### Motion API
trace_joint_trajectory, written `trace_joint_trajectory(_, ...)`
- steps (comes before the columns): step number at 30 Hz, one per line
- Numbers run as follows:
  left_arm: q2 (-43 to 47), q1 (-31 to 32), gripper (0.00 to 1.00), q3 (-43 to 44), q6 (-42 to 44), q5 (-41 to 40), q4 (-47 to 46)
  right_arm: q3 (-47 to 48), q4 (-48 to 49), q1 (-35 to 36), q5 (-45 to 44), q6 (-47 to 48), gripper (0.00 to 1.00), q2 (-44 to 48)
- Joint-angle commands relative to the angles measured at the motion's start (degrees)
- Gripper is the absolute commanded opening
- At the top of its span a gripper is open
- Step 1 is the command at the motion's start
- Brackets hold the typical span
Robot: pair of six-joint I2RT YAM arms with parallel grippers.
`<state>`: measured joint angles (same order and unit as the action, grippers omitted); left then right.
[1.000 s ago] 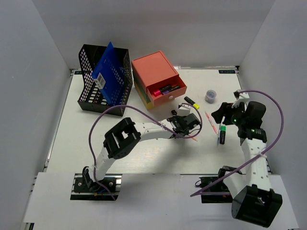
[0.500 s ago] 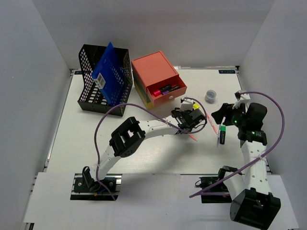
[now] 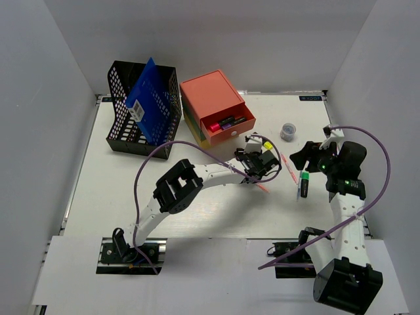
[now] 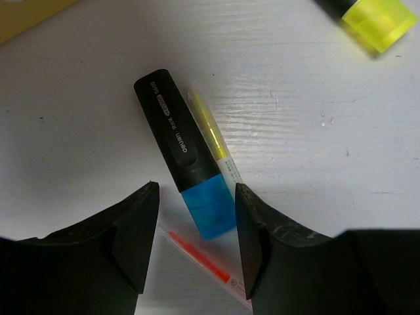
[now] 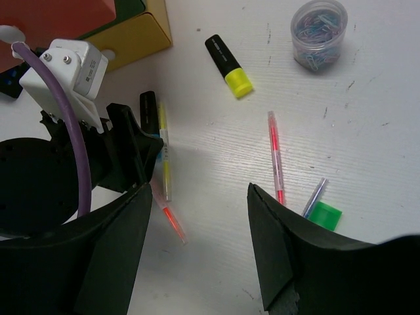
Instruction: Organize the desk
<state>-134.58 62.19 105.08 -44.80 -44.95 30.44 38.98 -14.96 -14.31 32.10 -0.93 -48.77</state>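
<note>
Left end effector (image 4: 197,197): jaws wide, nothing held, one on either side of the blue end of a black highlighter (image 4: 177,151). No contact visible yet. It looks lined up to pinch across the barrel.

A yellow pen (image 4: 211,131) lies touching the highlighter's 3 o'clock side. An orange pen (image 4: 197,252) lies just past its blue end. Close carefully or you may catch the yellow pen too.

Right end effector (image 5: 200,197): jaws wide, empty, hovering above a pink pen (image 5: 275,154) and a green-capped marker (image 5: 325,214).

The counter (image 3: 131,190) spans the top view. Loose stationery clusters right of centre. The drawer box (image 3: 213,105), at 11 o'clock from the left end effector, has its drawer pulled out with markers inside, so that is the likely drop point.
</note>
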Motion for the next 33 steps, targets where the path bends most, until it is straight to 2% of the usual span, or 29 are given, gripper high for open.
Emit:
trace_joint_trajectory(1,-0.24,-0.67,0.60,1.97,0.41,-1.90,0.85,0.04,1.43,-0.55,1.48,-0.48,0.66,0.35)
trace_joint_trajectory(6,-1.12,-0.67,0.59,1.71,0.15,-1.28,1.12,0.04,1.34,-0.72,1.48,-0.48,0.66,0.35)
trace_joint_trajectory(15,3.10,-0.67,0.50,-5.14,-0.82,-0.93,-2.75,-0.05,1.25,-1.07,1.83,-0.57,0.66,0.08)
trace_joint_trajectory(21,3.54,-1.20,0.50,-7.25,-1.96,1.44,-3.28,-0.13,1.25,-1.07,1.92,-0.65,0.66,0.08)
trace_joint_trajectory(23,3.54,-1.72,0.54,-7.87,-2.14,1.79,-3.28,-0.13,1.25,-1.25,2.00,-0.57,0.66,0.26)
trace_joint_trajectory(26,3.54,-2.25,0.55,-9.09,-2.23,3.28,-3.45,-0.05,1.34,-1.16,2.18,-0.57,0.66,0.17)
trace_joint_trajectory(30,3.98,-2.25,0.45,-10.94,-1.79,3.99,-4.51,0.04,1.25,-1.34,2.27,-0.56,0.66,0.26)
trace_joint_trajectory(33,4.50,-2.25,0.33,-12.08,-1.00,4.61,-5.47,-0.05,1.25,-1.25,2.27,-0.65,0.66,0.26)
